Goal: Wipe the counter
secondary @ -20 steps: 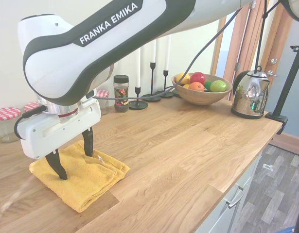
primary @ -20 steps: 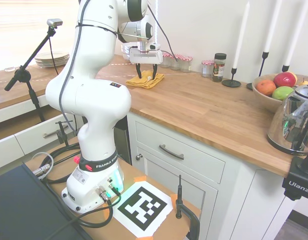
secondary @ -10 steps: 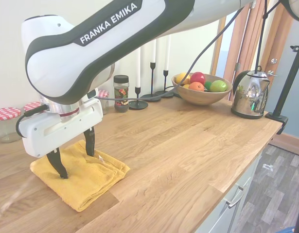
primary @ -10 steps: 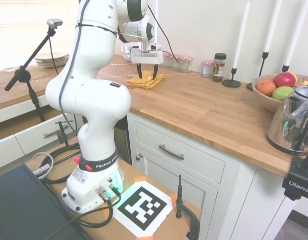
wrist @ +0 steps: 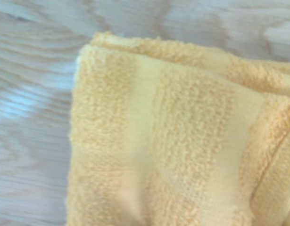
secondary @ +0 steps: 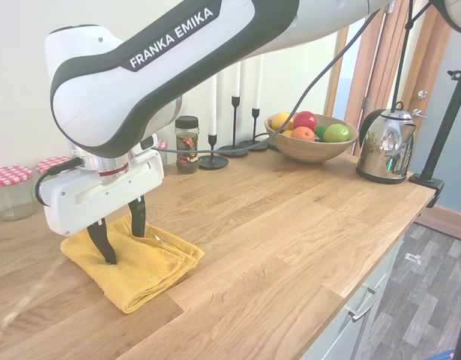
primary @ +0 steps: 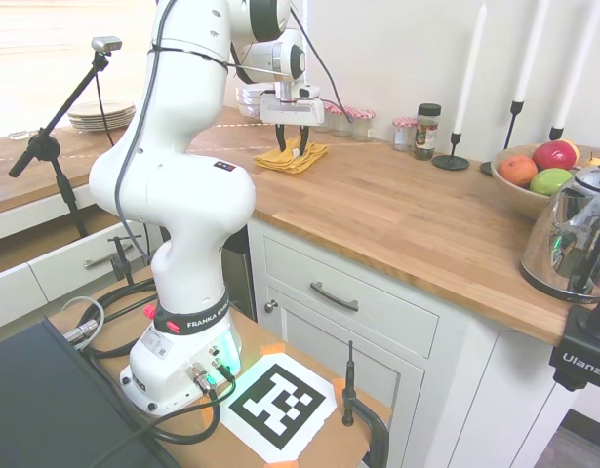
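The counter [secondary: 282, 225] is a long warm-brown butcher-block top on white cabinets [primary: 358, 312]. A folded yellow towel [secondary: 151, 266] lies on it near the back wall, also visible under the arm in the first exterior view as the towel [primary: 298, 160]. My gripper [secondary: 122, 238] points straight down with both fingertips pressed into the towel, its fingers still apart and the cloth bunched between them. From the other side the gripper [primary: 293, 146] stands over the same cloth. The wrist view shows the towel [wrist: 173, 141] up close with the counter [wrist: 31, 94] beside it.
Red-lidded jars [secondary: 9, 187] and a spice jar [secondary: 187, 142] line the wall behind the towel. Black candle holders [secondary: 234, 120], a fruit bowl [secondary: 309, 139] and a steel kettle [secondary: 384, 146] stand further along. Stacked plates [primary: 101, 115] sit on the far counter.
The gripper has shifted along the counter toward the bowl end, dragging the towel with it. The fingers stand closer together and the towel is more bunched.
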Controlling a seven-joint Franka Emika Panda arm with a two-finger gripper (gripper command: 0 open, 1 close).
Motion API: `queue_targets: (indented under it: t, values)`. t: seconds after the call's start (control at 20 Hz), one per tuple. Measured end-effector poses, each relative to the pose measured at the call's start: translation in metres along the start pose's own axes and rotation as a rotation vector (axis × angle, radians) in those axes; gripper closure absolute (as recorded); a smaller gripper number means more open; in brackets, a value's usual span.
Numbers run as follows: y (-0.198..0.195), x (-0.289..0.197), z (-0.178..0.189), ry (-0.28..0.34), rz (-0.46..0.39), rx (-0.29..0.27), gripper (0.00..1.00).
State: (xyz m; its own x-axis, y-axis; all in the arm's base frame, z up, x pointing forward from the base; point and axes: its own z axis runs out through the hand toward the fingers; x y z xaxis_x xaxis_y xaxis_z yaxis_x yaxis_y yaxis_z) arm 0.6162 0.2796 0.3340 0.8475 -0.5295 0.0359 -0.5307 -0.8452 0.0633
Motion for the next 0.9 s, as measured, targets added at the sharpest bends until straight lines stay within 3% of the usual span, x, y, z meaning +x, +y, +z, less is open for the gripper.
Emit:
queue_targets:
  t: [0.9]
  values:
    - [-0.0012, -0.002, 0.0007, 0.007, -0.009, -0.005, 1.0]
